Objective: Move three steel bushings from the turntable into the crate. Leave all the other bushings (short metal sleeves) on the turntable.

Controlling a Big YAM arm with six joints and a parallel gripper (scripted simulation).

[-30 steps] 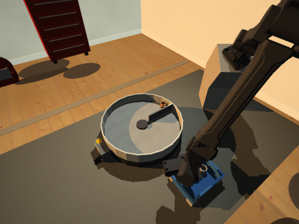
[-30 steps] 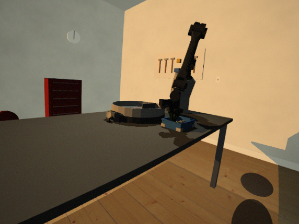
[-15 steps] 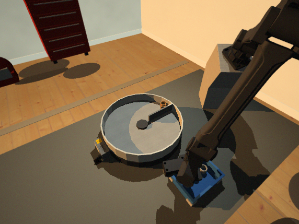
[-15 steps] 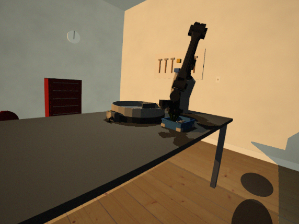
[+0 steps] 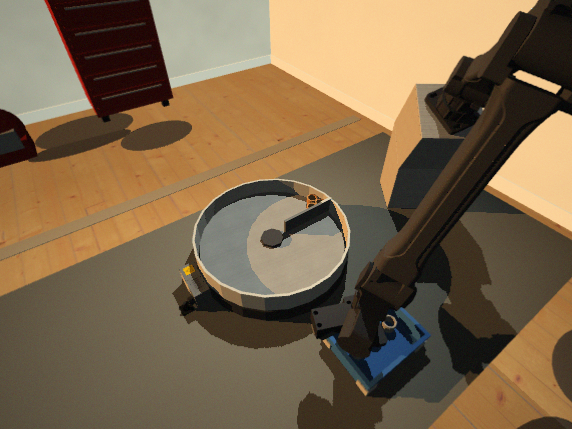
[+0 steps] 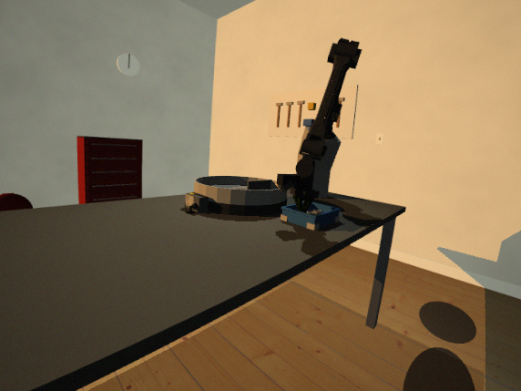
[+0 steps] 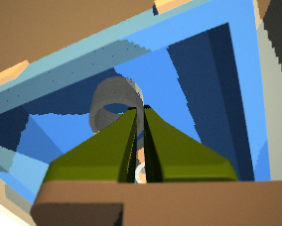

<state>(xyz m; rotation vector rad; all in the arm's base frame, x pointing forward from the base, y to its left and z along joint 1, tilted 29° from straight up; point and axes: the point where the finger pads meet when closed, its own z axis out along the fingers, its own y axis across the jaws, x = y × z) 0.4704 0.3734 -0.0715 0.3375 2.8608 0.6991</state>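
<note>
Inside the blue crate (image 5: pixel 415 343), near the right edge of the counter (image 5: pixel 125 361), the claw (image 7: pixel 140 130) is clenched on the wall of a grey steel bushing (image 7: pixel 113 101). The bushing looks stiff, smooth and probably slippery, so pinching its thin wall seems right. The arm (image 5: pixel 450 191) leans down steeply from the far right, with the claw pointing into the crate

From my seat I see a dark red chest of drawers (image 5: pixel 106 46) on small feet against the grey wall, well apart from the dark grey table (image 6: pixel 114 256). A round white wall clock (image 6: pixel 127 64) hangs above it. On the cream wall, a pale board with wooden-handled hammers (image 6: pixel 289 114). A tan box-shaped pedestal (image 5: pixel 412 146) stands at the table's far edge.
</note>
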